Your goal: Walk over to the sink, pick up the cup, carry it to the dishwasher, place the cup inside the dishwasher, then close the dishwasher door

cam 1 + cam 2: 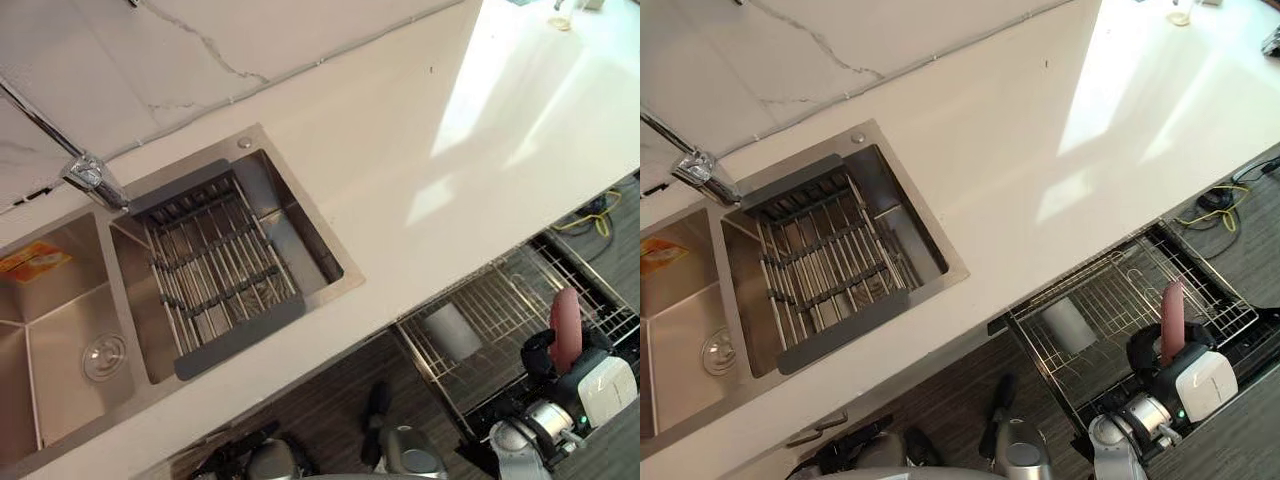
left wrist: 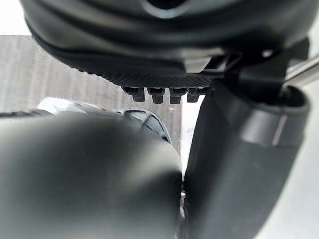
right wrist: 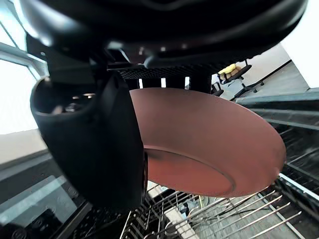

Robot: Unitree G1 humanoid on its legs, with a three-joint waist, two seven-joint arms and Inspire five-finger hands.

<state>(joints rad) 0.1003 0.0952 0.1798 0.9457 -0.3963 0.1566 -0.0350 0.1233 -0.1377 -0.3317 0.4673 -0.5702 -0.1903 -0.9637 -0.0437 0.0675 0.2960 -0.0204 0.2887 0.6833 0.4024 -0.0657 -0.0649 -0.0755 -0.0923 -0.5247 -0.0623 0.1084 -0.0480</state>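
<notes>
My right hand (image 1: 545,355) is shut on a reddish-brown plate (image 1: 566,325), held on edge above the pulled-out dishwasher rack (image 1: 510,290). In the right wrist view the thumb (image 3: 89,144) presses the plate (image 3: 199,144) against the fingers, with the rack wires just below. A grey cup (image 1: 452,330) lies in the rack's near-left part, a short way left of the plate. The double sink (image 1: 250,150) is at the left and no cup is visible in it. My left hand (image 2: 159,50) hangs low beside me with relaxed fingers and holds nothing.
A wire drying rack (image 1: 215,265) spans the sink's right basin, with a chrome tap (image 1: 90,175) behind it. An orange sticker is on the left basin's back wall. The white counter (image 1: 420,130) overhangs the dishwasher rack. Cables (image 1: 598,212) lie on the floor beyond.
</notes>
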